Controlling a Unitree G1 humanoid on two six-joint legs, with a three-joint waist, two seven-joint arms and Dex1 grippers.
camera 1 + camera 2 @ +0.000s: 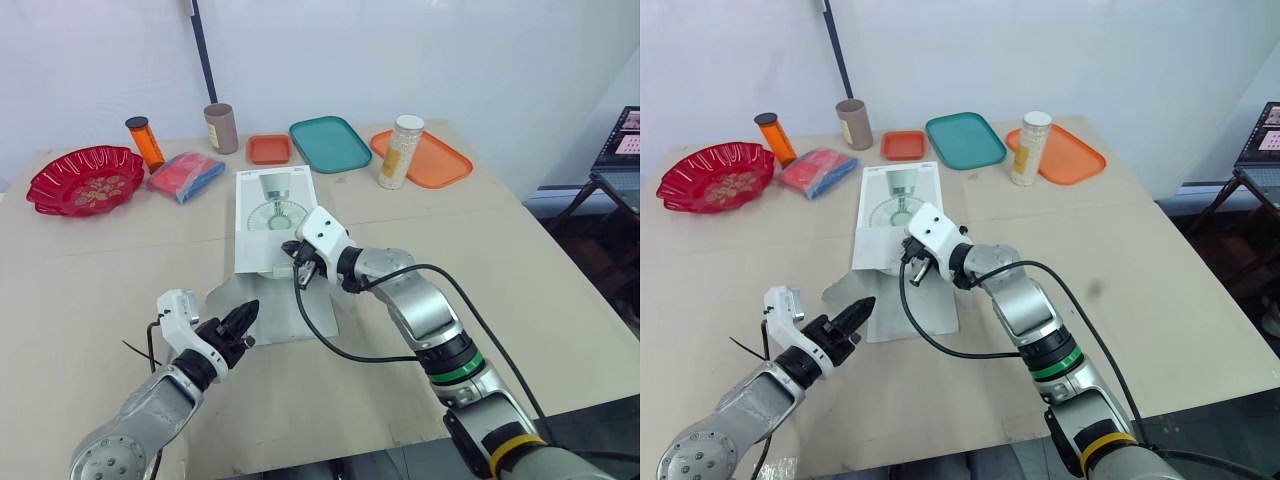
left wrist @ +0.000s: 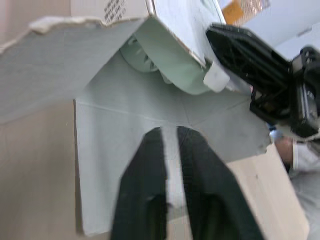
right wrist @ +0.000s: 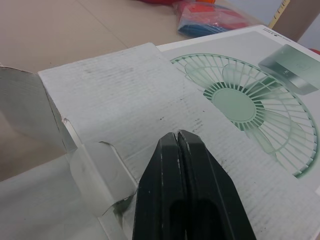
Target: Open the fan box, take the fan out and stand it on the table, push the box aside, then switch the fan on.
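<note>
From the head views, the fan box (image 1: pixel 275 215) lay flat in the middle of the bench (image 1: pixel 520 270), its near end open and its flaps splayed. The right end effector (image 1: pixel 303 266) sat at that mouth, and the left end effector (image 1: pixel 246 314) hovered just beside the left flap.

In the left wrist view, the pale green fan (image 2: pixel 167 67) was inside the box. The left fingers (image 2: pixel 145 185) were barely parted and empty above the lower flap (image 2: pixel 125 125).

In the right wrist view, the right fingers (image 3: pixel 165 200) were clenched on nothing over the printed top.

The fan looked like light, rigid plastic with a probably fragile grille, so its outer rim seemed the safer hold. The thin card would likely flex and slide.
</note>
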